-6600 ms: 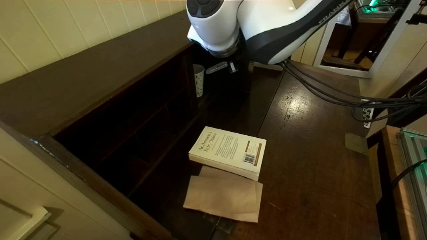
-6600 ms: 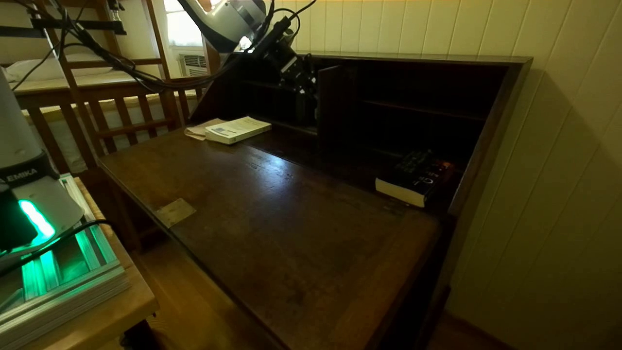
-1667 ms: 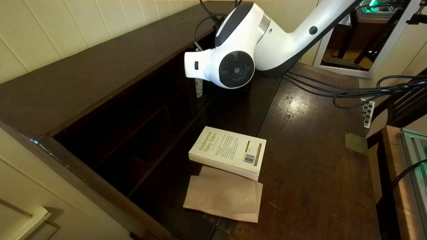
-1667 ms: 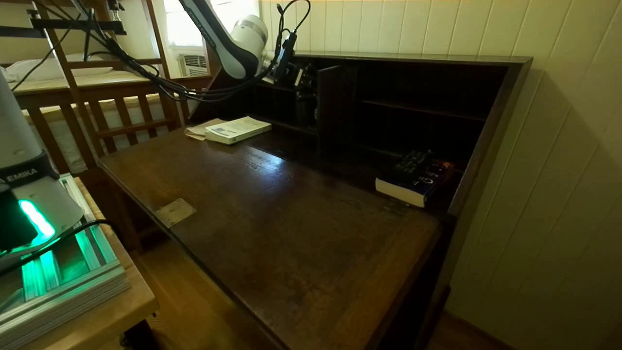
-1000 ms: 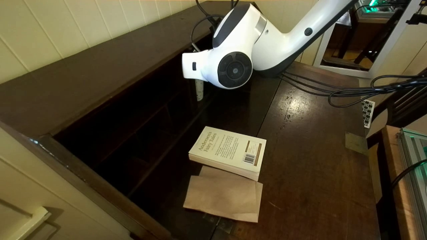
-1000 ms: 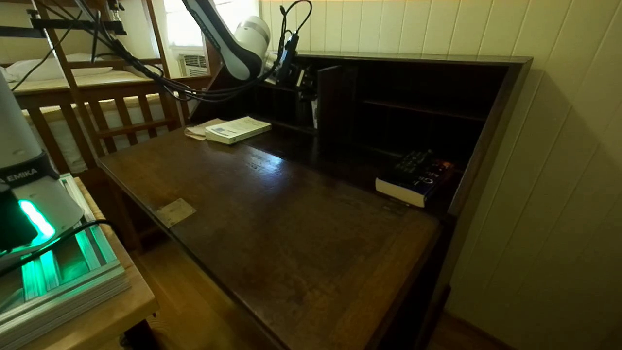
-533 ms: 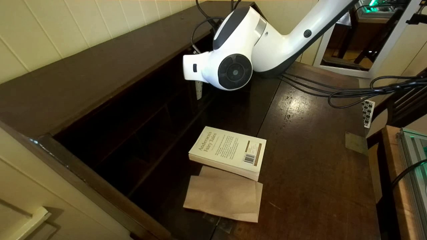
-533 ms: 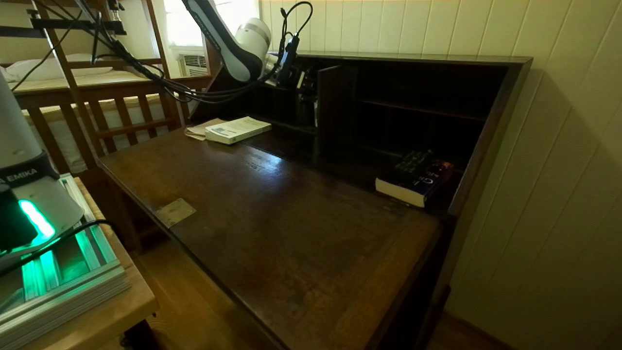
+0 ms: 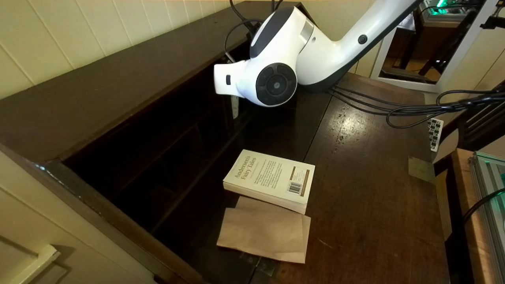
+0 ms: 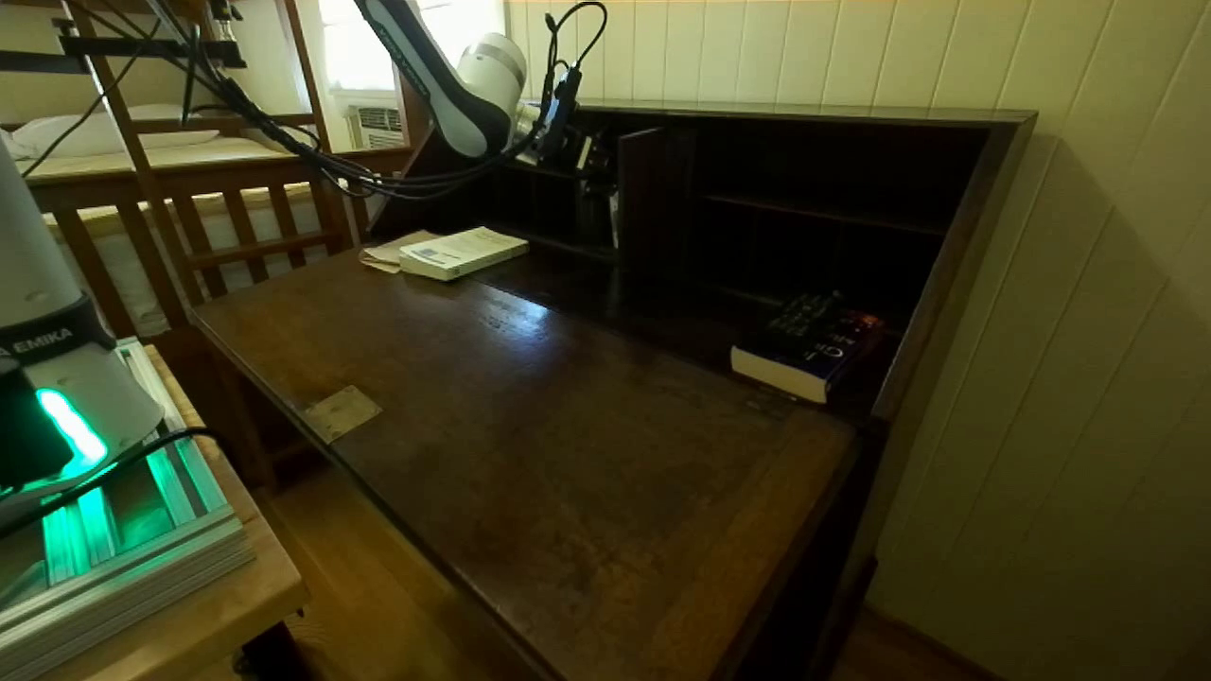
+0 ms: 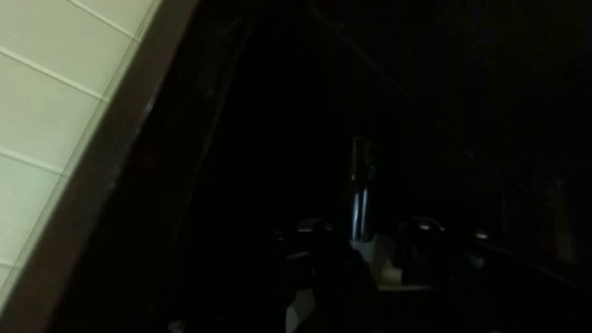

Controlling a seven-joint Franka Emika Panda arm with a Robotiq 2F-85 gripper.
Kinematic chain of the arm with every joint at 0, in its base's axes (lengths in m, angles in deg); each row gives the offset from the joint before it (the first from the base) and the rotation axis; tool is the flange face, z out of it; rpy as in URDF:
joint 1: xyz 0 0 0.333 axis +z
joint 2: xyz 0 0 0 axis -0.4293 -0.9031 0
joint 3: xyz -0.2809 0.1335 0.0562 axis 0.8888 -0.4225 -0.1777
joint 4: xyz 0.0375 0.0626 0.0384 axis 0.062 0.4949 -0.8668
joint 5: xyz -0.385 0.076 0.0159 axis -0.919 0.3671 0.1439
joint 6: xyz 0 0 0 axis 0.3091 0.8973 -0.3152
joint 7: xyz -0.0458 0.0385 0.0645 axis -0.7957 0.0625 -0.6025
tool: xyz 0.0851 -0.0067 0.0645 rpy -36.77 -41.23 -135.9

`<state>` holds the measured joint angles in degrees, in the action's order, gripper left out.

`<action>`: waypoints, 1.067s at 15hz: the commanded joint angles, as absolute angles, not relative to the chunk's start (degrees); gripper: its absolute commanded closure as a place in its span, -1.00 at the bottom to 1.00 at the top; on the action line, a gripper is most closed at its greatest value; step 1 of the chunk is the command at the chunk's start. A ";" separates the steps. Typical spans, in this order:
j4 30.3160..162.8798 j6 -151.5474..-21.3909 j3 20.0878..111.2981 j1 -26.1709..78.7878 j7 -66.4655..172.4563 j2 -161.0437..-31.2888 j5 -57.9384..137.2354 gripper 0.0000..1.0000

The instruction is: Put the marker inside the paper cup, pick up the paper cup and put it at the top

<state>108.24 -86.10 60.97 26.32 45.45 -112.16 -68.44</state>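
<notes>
The white speckled paper cup (image 9: 235, 107) stands in the desk's shelf area, its upper part hidden behind my white wrist. Only a pale sliver of the cup (image 10: 614, 222) shows in the other angle, just below my gripper (image 10: 596, 175) and beside a dark upright panel. The wrist view is almost black: a slim shiny rod, apparently the marker (image 11: 360, 203), lies lengthwise between the dark fingers of the gripper (image 11: 365, 231). Whether the pads press on it is too dark to see. Above it all runs the top (image 9: 130, 71), a long brown board.
A white book (image 9: 272, 179) and brown paper (image 9: 264, 234) lie on the desk. A dark book (image 10: 809, 345) sits near the shelf's far end. The upright panel (image 10: 643, 203) stands close to the gripper. Arm cables (image 9: 410, 108) hang over the desk's side.
Since several seconds ago the wrist has turned and come across the cup, hiding its rim. The cup has shifted slightly. Over the last second the arm has barely moved.
</notes>
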 commanded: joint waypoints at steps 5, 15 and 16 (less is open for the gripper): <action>106.75 -83.98 60.21 26.40 47.16 -113.36 -68.27 0.87; 107.38 -82.86 59.64 26.25 47.07 -112.80 -66.55 -0.83; 107.53 -82.80 59.60 26.26 46.98 -112.72 -66.43 -0.95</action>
<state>108.23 -83.73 60.68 26.10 45.66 -112.65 -67.79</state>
